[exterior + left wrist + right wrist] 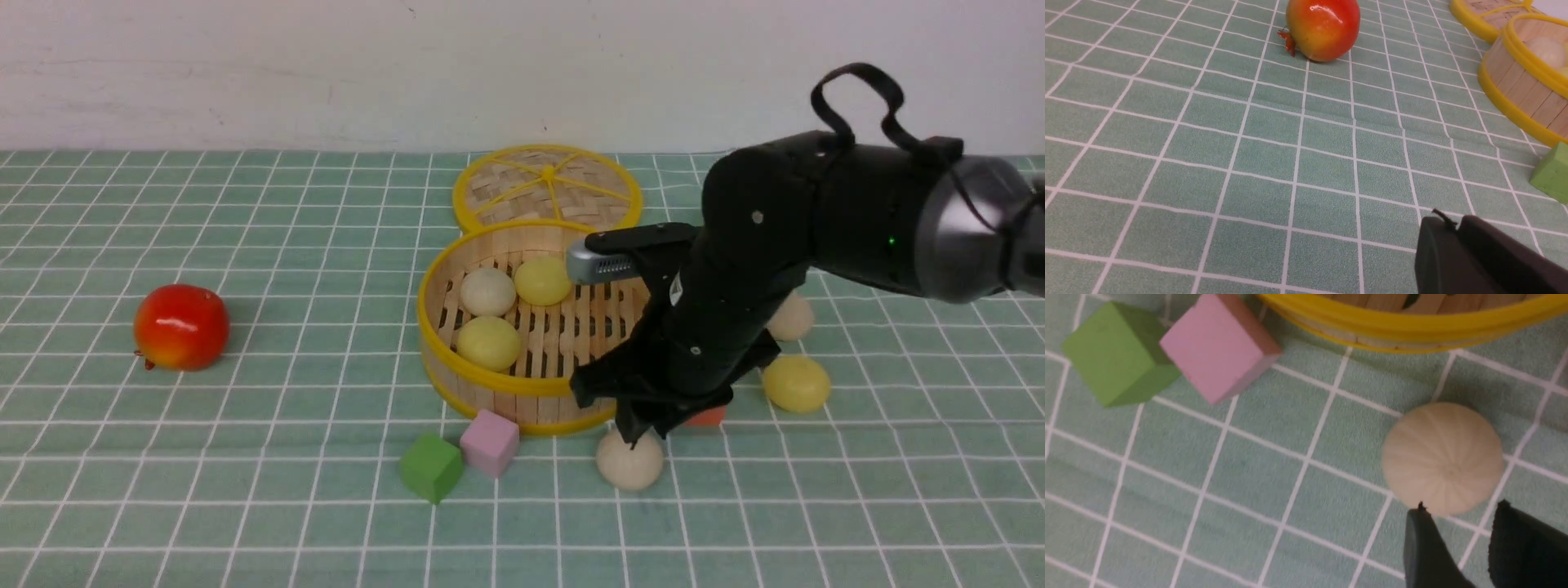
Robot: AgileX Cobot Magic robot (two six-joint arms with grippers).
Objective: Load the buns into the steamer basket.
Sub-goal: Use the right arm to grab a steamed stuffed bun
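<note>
The steamer basket (490, 392) stands mid-table and holds three buns: a beige-white one (487, 291) and two pale yellow ones (542, 280) (488, 342). Three more buns lie on the cloth: a beige one (629, 461) in front of the basket, a yellow one (797, 383) to the right, and a beige one (792, 318) half hidden behind the right arm. My right gripper (637, 433) hangs just above the front beige bun (1443, 455), open (1461, 506), with nothing between its fingers. My left gripper (1453, 222) is shut and empty over bare cloth.
A red pomegranate (180, 327) sits at the left. The flat woven lid (547, 188) lies behind the basket. A green cube (430, 467) and a pink cube (489, 442) lie by the basket's front. An orange cube (706, 418) peeks from under the right arm.
</note>
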